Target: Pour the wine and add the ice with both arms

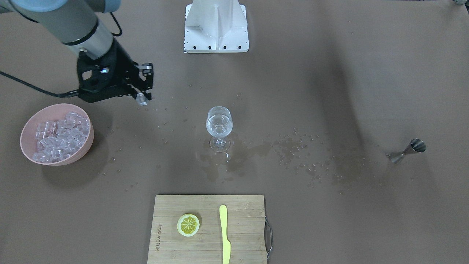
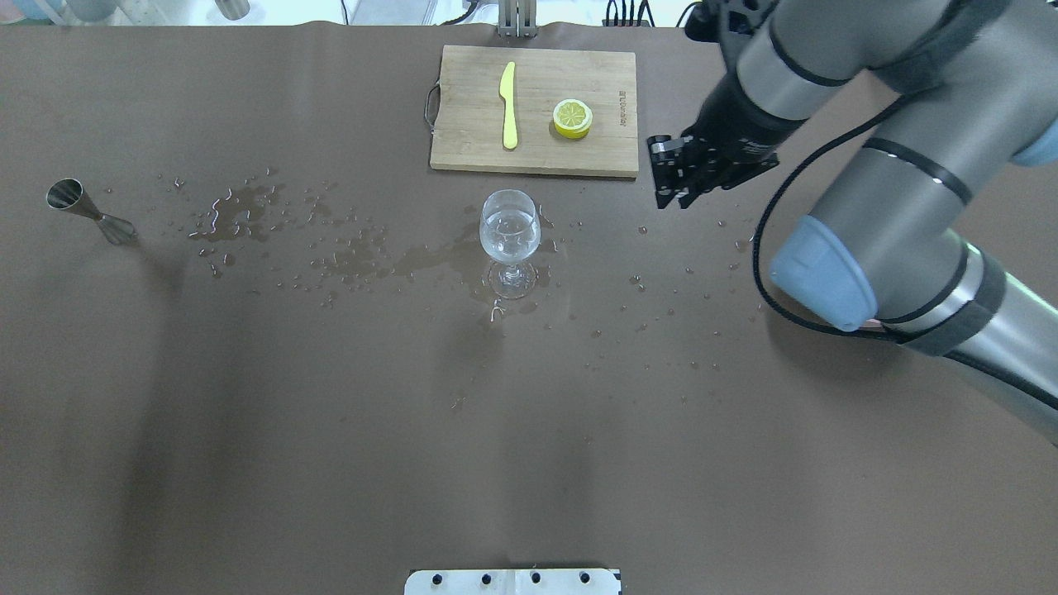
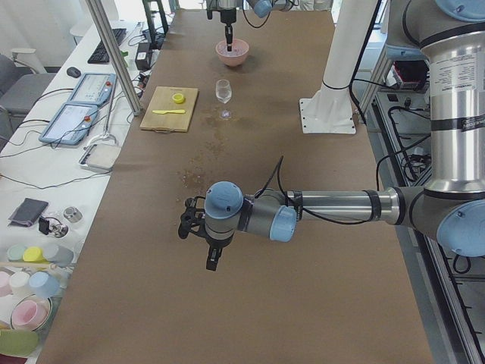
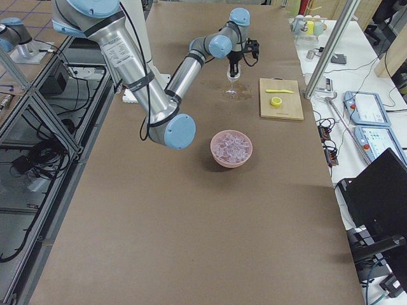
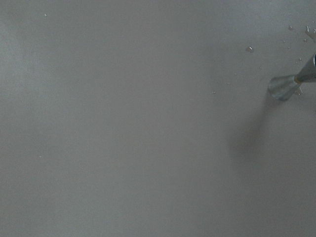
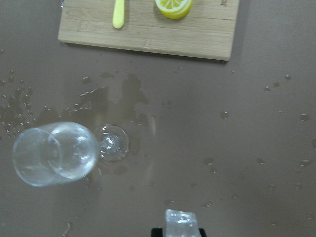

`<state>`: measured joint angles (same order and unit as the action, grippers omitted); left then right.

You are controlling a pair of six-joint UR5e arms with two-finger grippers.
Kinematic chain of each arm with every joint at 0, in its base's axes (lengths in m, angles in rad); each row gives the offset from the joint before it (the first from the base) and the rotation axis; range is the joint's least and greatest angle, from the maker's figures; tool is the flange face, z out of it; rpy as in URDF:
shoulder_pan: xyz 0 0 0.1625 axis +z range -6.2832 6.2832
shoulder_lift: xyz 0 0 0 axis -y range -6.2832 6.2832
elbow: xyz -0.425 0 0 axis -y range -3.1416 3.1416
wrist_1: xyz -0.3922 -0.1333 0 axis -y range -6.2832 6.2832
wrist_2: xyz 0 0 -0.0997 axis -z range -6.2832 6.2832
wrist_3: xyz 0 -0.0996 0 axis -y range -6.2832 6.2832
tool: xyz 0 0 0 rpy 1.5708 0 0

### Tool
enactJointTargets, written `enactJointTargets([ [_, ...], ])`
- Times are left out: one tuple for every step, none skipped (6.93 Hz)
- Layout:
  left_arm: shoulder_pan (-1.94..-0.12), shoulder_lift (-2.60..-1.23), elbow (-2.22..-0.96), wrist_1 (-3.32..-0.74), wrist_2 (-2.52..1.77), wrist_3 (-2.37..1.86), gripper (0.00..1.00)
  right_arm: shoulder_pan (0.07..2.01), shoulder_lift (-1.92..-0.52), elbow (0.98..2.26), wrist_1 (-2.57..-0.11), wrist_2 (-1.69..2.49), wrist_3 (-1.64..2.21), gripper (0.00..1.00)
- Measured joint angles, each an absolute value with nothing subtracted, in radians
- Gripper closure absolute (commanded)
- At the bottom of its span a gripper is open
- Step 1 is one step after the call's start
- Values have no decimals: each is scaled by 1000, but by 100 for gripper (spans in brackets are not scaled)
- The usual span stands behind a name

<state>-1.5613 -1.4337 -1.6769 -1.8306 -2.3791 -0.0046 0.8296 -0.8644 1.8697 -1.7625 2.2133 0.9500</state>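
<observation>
The right end effector (image 1: 143,96) pinches one small, clear, glassy ice cube (image 6: 181,223) over the wet counter (image 1: 329,91), between the pink bowl (image 1: 88,145) and the glass (image 1: 219,126) holding colourless wine (image 1: 219,129). The left end effector is empty; I cannot tell whether it is open or closed.

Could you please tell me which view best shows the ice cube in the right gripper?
The right wrist-mounted view: the ice cube sits close and clear at the bottom edge. The exterior front-facing view shows it small in the right gripper. Overhead, the gripper hides it; the side views are too distant.
</observation>
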Motion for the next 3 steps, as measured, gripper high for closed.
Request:
enactJointTargets([
  [-1561,-1434,-1677,-1830,-2379,-5,1,775,-753,1792,-1761,2158,1050,100],
  [-1561,-1434,-1678,-1830,-2379,-6,1,734,-686,1726,-1724,2112,1127,100],
  [-1561,-1434,-1678,-1830,-2379,-6,1,705,-656,1670,-1653,2074,1203,100],
])
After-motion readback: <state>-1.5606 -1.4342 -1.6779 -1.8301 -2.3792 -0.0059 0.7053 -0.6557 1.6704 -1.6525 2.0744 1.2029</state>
